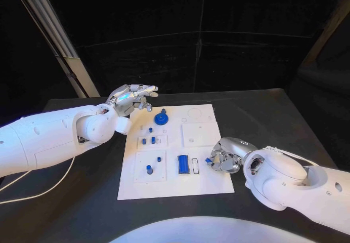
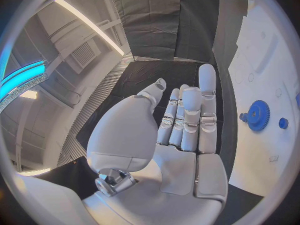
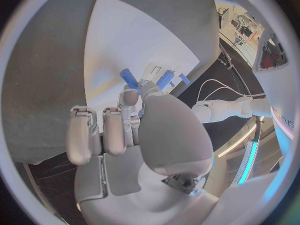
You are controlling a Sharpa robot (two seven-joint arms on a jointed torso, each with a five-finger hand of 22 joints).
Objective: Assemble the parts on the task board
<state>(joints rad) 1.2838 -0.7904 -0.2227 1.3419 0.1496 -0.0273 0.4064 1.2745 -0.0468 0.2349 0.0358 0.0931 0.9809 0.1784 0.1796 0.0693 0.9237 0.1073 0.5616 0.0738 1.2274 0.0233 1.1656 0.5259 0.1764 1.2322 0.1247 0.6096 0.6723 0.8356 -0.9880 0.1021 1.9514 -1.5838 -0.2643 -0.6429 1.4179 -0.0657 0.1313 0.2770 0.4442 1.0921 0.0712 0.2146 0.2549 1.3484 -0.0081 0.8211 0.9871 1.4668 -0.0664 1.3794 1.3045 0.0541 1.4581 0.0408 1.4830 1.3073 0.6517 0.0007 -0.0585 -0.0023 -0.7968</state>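
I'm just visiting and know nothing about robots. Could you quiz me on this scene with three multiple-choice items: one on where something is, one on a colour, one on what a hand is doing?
1. Where does the blue gear sit?
A. On the white board, toward its far end
B. On the black table, off the board
C. In the left hand

2. What colour is the board?
A. Black
B. Blue
C. White

3. What is the left hand doing?
A. Holding the gear
B. Holding nothing, fingers apart
C. Pressing flat on the board

Answers:
1. A: the head view shows the gear on the board's far part, near the left hand.
2. C: it is a white plate on the black table.
3. B: the left wrist view shows a bare palm, with the gear lying apart on the board.
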